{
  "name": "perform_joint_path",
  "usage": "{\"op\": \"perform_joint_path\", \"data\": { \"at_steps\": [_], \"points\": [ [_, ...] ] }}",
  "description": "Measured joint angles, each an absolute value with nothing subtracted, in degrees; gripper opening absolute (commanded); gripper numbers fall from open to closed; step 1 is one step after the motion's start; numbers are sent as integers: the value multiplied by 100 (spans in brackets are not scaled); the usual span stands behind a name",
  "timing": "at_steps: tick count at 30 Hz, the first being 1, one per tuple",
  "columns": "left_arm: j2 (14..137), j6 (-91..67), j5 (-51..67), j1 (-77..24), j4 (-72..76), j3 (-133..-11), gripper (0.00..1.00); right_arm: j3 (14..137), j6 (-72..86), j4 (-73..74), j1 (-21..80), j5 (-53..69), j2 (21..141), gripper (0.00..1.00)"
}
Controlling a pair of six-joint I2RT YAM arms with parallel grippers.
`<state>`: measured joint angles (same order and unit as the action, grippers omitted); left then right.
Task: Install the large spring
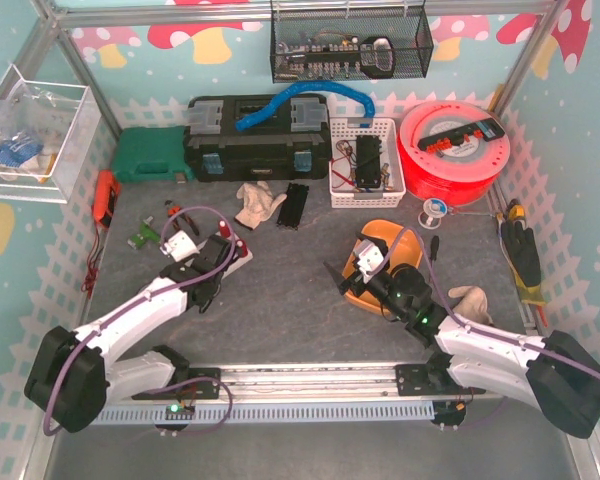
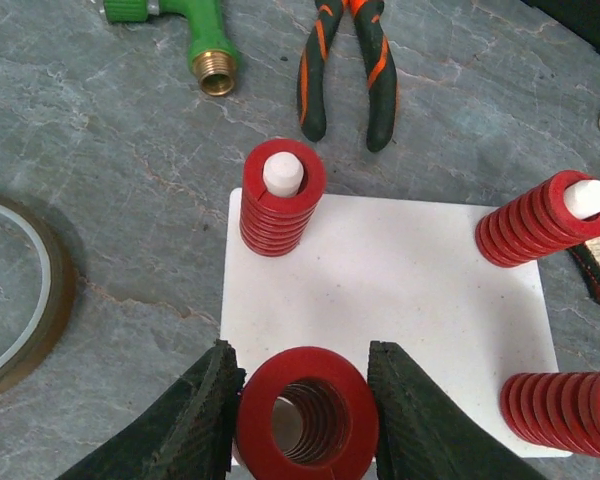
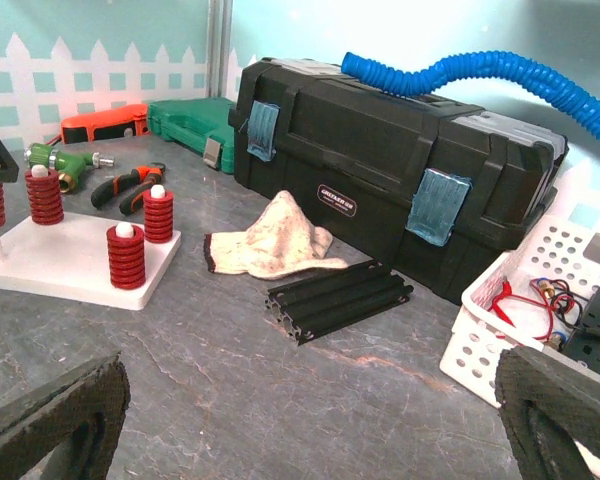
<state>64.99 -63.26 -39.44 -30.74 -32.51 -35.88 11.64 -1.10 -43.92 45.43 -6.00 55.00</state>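
My left gripper (image 2: 307,400) is opening around a large red spring (image 2: 307,420), one pad on each side of it. The spring is upright at the near left corner of the white base plate (image 2: 400,270), over a white peg that shows inside the coil. Three other red springs sit on pegs at the far left (image 2: 280,200), far right (image 2: 545,220) and near right (image 2: 565,410). In the top view the left gripper (image 1: 223,258) is over the plate (image 1: 244,254). My right gripper (image 3: 310,420) is wide open and empty above bare table, near an orange tray (image 1: 385,235).
Orange-black pliers (image 2: 345,65), a green hose nozzle (image 2: 195,35) and a tape roll (image 2: 20,290) lie around the plate. A cloth (image 3: 275,240), black extrusion bars (image 3: 340,295), a black toolbox (image 3: 380,180) and a white basket (image 3: 520,320) stand ahead of the right gripper.
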Motion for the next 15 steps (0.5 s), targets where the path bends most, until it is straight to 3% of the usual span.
{"op": "perform_joint_path", "data": {
  "at_steps": [15],
  "points": [
    [6178, -6278, -3918, -3011, -3061, -3559, 54, 1188, -12, -4327, 4543, -716, 5395, 99]
  ]
}}
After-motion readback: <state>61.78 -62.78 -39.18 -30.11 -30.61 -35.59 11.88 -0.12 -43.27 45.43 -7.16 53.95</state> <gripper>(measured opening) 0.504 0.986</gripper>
